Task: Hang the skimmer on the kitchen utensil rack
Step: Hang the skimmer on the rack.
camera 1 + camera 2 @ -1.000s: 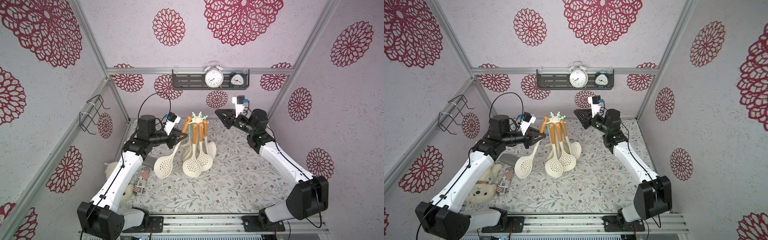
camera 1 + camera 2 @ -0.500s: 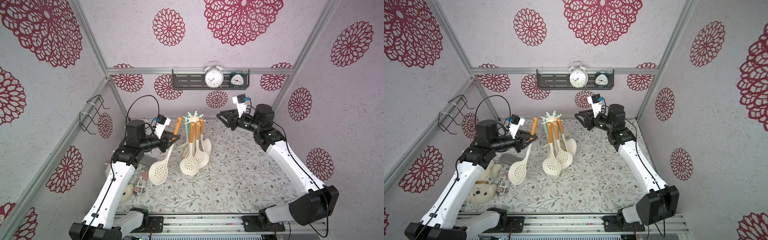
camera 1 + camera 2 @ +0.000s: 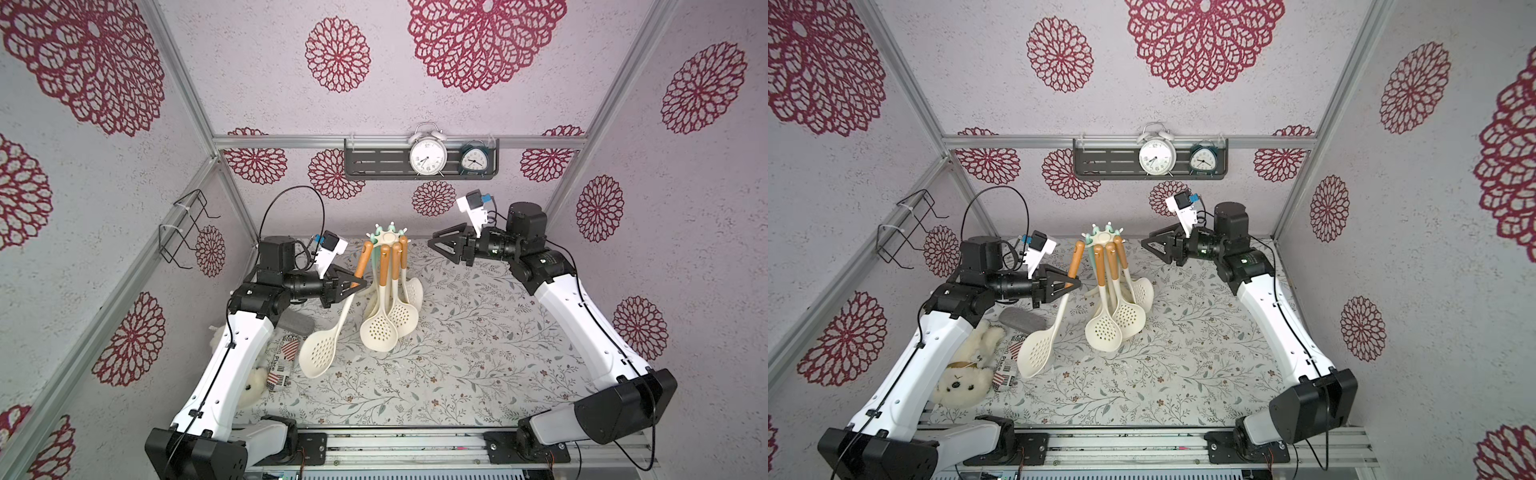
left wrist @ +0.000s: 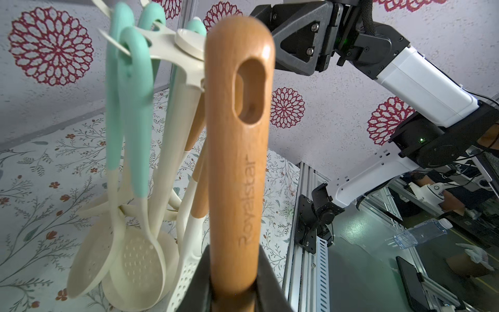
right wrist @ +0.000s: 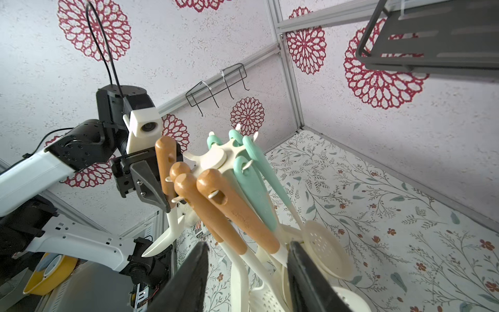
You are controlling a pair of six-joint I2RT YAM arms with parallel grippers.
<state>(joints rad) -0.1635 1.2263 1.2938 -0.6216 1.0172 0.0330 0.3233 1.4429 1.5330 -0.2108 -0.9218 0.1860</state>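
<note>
We are looking at the left gripper [image 3: 360, 284], which is clamping the skimmer [image 3: 317, 352] by the lower part of its wooden handle, its jaws closed on the wood. The skimmer is hanging tilted just left of the kitchen utensil rack [image 3: 389, 237], its handle end reaching up close beside the crown and its perforated head dangling nearer and further left, over the floral mat [image 3: 478, 353]. The hole in the handle end is showing free, not yet on a hook. The right gripper [image 3: 441, 247] is hovering to the right of the crown, apart from it, jaws standing apart and holding nothing. Other utensils [image 3: 384, 328] are hanging from the rack.
</note>
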